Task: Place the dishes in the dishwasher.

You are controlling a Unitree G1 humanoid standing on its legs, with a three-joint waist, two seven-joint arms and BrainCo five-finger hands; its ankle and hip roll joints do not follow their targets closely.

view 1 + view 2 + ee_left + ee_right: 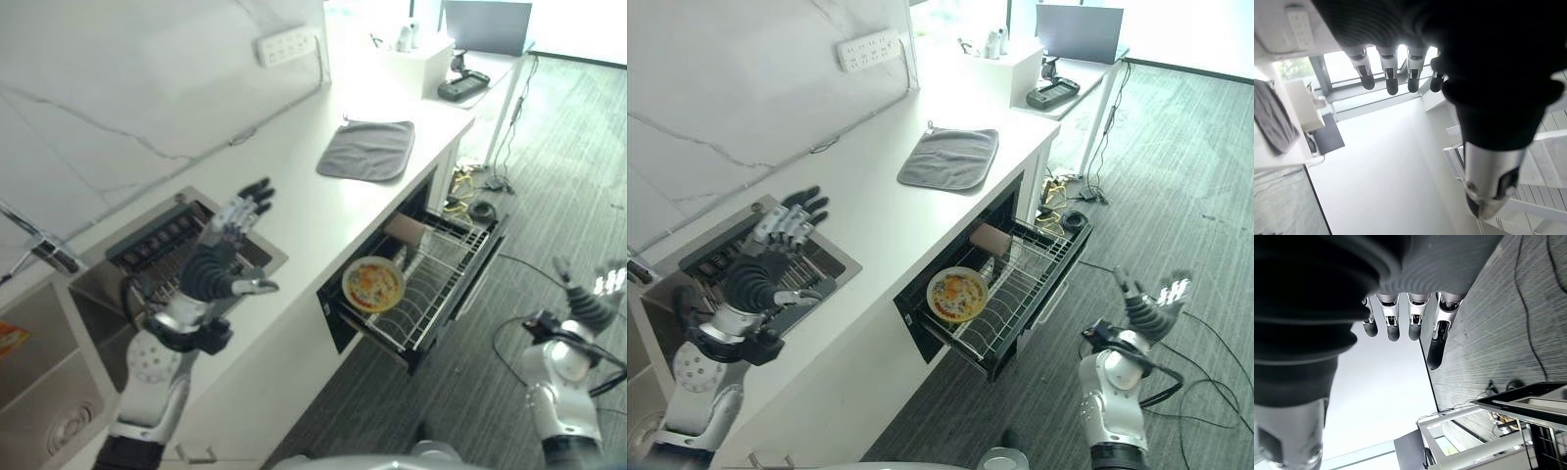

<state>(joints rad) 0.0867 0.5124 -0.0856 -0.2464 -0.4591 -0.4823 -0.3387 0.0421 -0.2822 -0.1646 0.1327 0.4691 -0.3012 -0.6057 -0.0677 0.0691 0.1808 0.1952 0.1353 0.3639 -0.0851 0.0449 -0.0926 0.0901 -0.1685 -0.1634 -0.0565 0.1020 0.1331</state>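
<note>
I am holding the left hand (217, 262) raised above the sink (186, 245) with its fingers straight and spread, grasping nothing; the left wrist view confirms an empty palm. I am holding the right hand (1151, 311) out over the floor, well apart from the counter (313, 211), fingers likewise relaxed and empty. The plate (373, 284) is standing tilted in the wire rack (446, 284) of the pulled-out dishwasher drawer, with a cup (406, 229) just behind it near the drawer's back. I am judging that the next dish comes from the sink side, though I cannot tell what is lying there. To do this step well, I am planning to lower the left hand slowly, close round a dish rim firmly, and carry it clear of the counter edge before setting it into a free slot beside the plate.
</note>
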